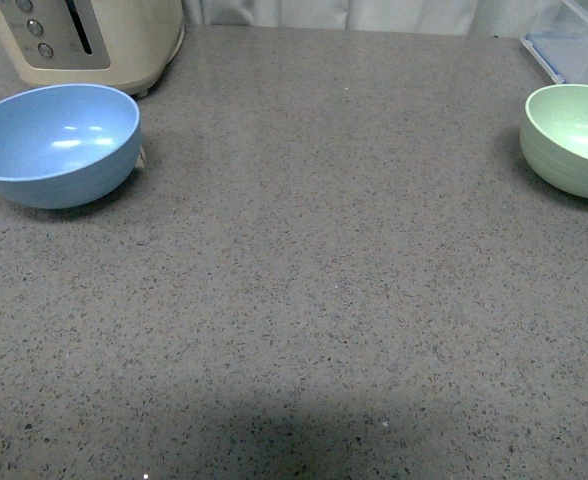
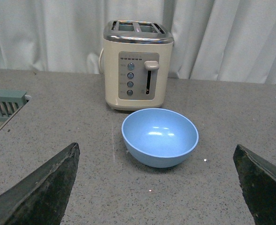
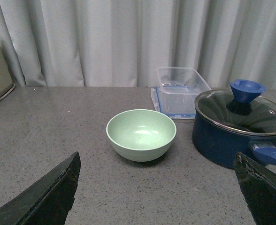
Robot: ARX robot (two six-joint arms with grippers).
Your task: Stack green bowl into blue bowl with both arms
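Green bowl [image 3: 141, 135] stacking has not begun; this looks like the approach step. The right gripper [image 3: 157, 154] hangs with its jaws wide apart and empty, and the green bowl lies ahead of them, centred in the gap and untouched. The left gripper [image 2: 157, 146] is likewise spread and empty, facing the blue bowl [image 2: 159, 137]. Both bowls stand upright on the grey speckled surface [image 1: 324, 300], well apart: green at the robot's far right, blue at its far left. The blue bowl is just in front of a cream toaster [image 2: 137, 65]; whether the two touch is hard to say. Near the green bowl are a blue pot [image 3: 222, 140] with a glass lid and a clear container [image 3: 182, 86]. Next, I judge, the right arm must descend, close on the green bowl's rim and carry it across while the left steadies the blue bowl.
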